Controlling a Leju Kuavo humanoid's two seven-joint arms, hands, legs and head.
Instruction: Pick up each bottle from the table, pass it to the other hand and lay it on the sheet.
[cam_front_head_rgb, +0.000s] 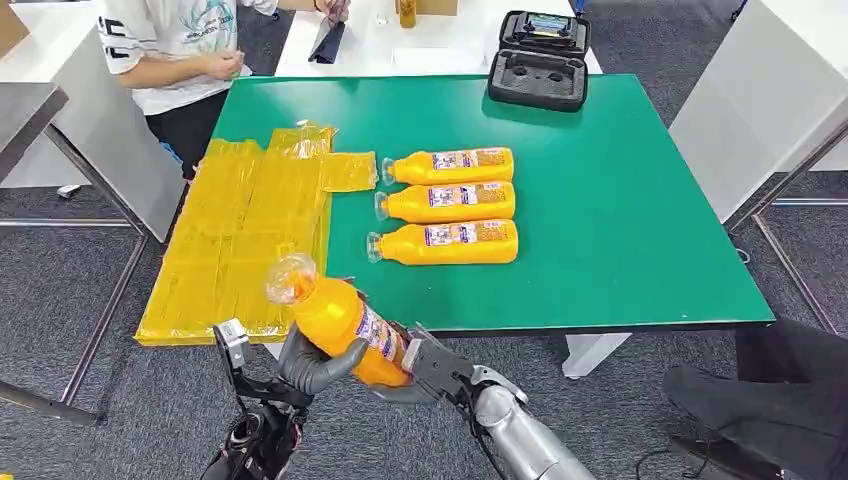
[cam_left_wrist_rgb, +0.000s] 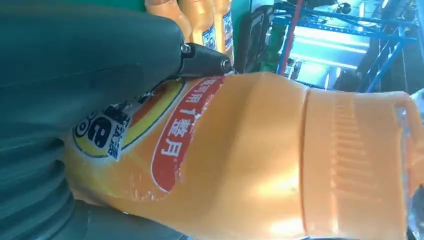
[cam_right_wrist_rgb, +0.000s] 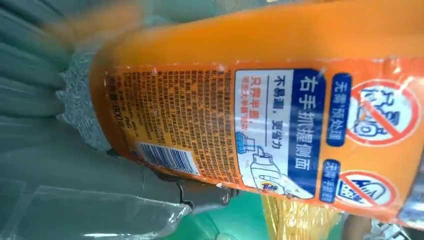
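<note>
Bottle (cam_front_head_rgb: 340, 320) number four is up in the air at the lower middle of the head picture, just in front of the near edge of the green table (cam_front_head_rgb: 620, 200). It is orange, tilted, with its clear cap pointing to the upper left, toward the yellow sheet (cam_front_head_rgb: 240, 240). Both hands are close to it. The left hand (cam_front_head_rgb: 312, 366) has its grey fingers curled around the fat middle of the bottle from below. The right hand (cam_front_head_rgb: 425, 368) is open at the bottom end, and in its wrist picture the thumb (cam_right_wrist_rgb: 205, 194) is off the label, at the bottle's edge. I think this is the pass from one hand to the other, so one must hold on as the other lets go. Which hand is giving and which is taking, I cannot tell.

Three more orange bottles (cam_front_head_rgb: 448, 205) lie on their sides in the middle of the table, in a neat row close together, caps pointing to the sheet. They look like they are waiting for their turn. No bottle lies on the sheet yet, so the job looks only just begun.

The sheet covers the left part of the table and hangs over its edges. A black case (cam_front_head_rgb: 540, 60) sits open at the far edge, upper middle. A person (cam_front_head_rgb: 180, 50) in a white shirt stands at the upper left.
</note>
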